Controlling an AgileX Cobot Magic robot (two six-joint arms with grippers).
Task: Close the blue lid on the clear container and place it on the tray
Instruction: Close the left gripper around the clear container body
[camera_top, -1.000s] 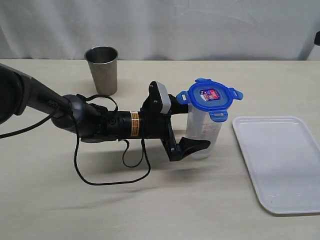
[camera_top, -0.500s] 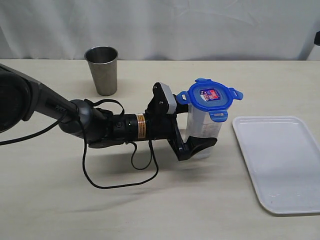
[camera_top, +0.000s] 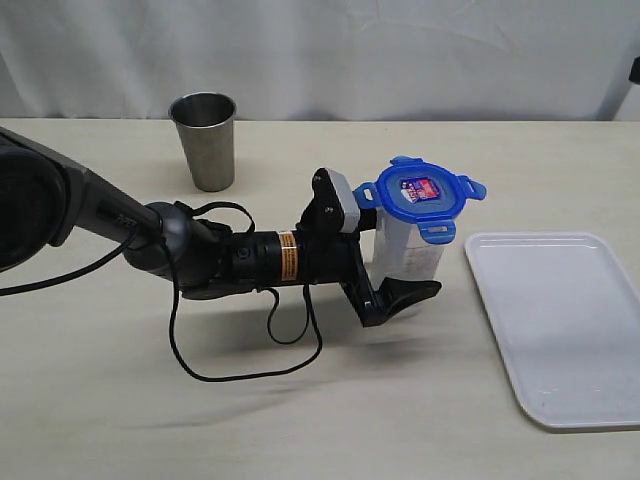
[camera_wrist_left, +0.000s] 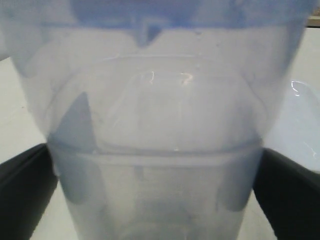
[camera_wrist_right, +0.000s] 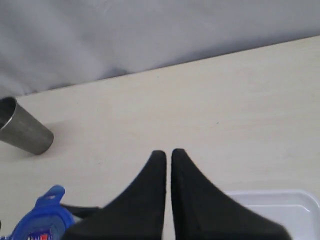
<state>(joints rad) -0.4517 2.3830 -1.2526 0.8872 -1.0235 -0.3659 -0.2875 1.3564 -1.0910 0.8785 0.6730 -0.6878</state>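
Straddling clear container (camera_top: 410, 240) at centre frame with left gripper (camera_top: 398, 262), jaws spread wide.
Capped with blue lid (camera_top: 419, 192), standing on table (camera_top: 300, 410) left of tray (camera_top: 560, 330) at lower right, not touching; right gripper (camera_wrist_right: 168, 160) pinched closed, empty.

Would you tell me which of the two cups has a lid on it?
The clear container, topped by the blue lid; the grey steel cup stands open.

My left pincer (camera_top: 412, 284) straddles the clear container (camera_top: 400, 250), its fingers (camera_wrist_left: 25, 192) just beside the walls. Bare tabletop (camera_top: 300, 420) lies between the container and the tray (camera_top: 560, 330). The steel cup (camera_top: 204, 140) stands well behind my arm.
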